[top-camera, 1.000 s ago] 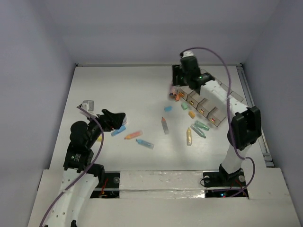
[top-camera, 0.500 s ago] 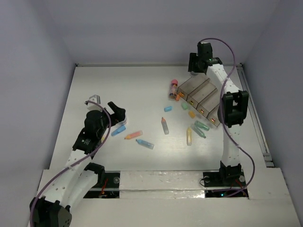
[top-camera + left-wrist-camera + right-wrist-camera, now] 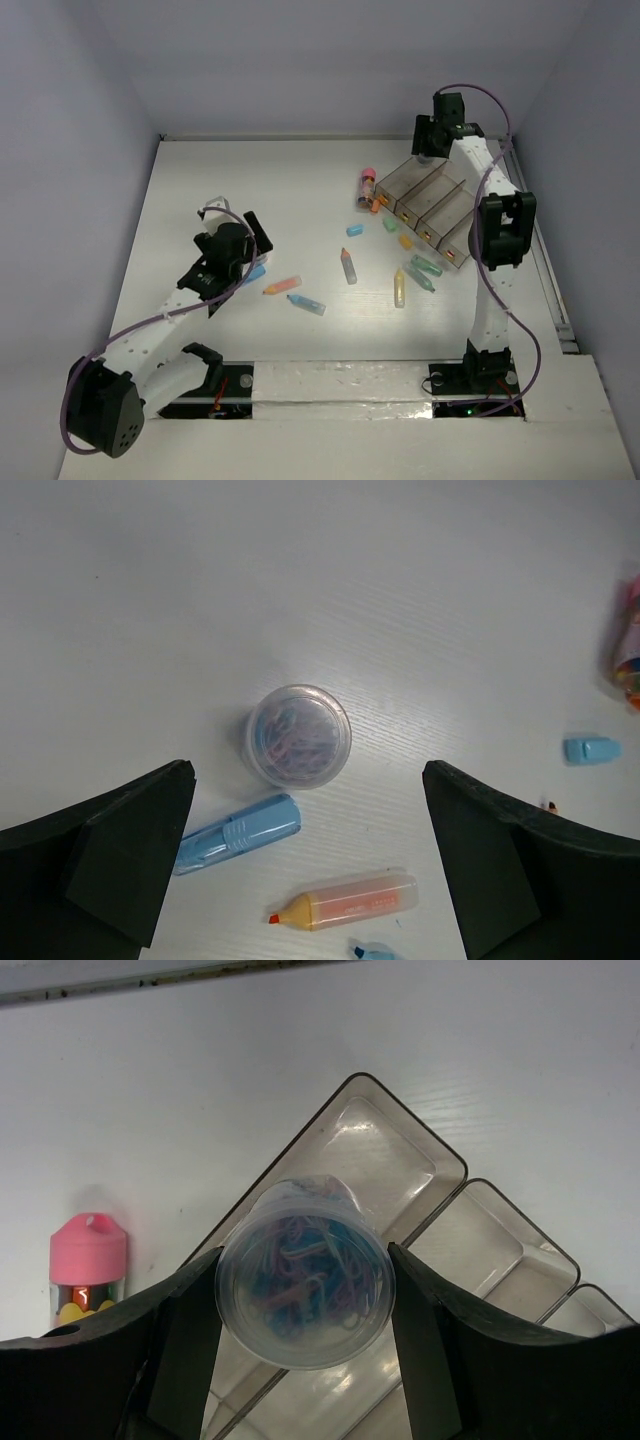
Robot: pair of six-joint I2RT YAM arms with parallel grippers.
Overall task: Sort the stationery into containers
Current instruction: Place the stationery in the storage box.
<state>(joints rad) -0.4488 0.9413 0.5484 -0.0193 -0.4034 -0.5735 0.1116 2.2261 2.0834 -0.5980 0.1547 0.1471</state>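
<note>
Claw on the right arm (image 3: 305,1340): clenching on a small round clear tub (image 3: 305,1285) packed with pink and blue paper clips, pinching it from both sides. Holding that tub over the end compartment of the smoky translucent plastic tray (image 3: 392,1150) with long narrow compartments side by side; impossible to tell whether touching the floor of the compartment. Sharing the wrist view with a pink-capped clear tube (image 3: 88,1260) lying just beside the tray's outer wall.

As for the claw on the left arm (image 3: 305,852): hanging released, jaws spread wide, gripping nothing. Hovering above a second small round clear tub of paper clips (image 3: 298,735) standing on the white surface (image 3: 300,570). Framing, between the jaws, a stubby blue marker (image 3: 240,832) just beside that tub and a pale orange marker (image 3: 345,902) lying near it. Catching a loose blue cap (image 3: 592,748) well apart, toward the right edge.

Counting from the top view, lying loose between the arms and outside the tray: a yellow marker (image 3: 399,288), a pale green marker (image 3: 425,266) and an orange-capped marker (image 3: 347,265).
</note>
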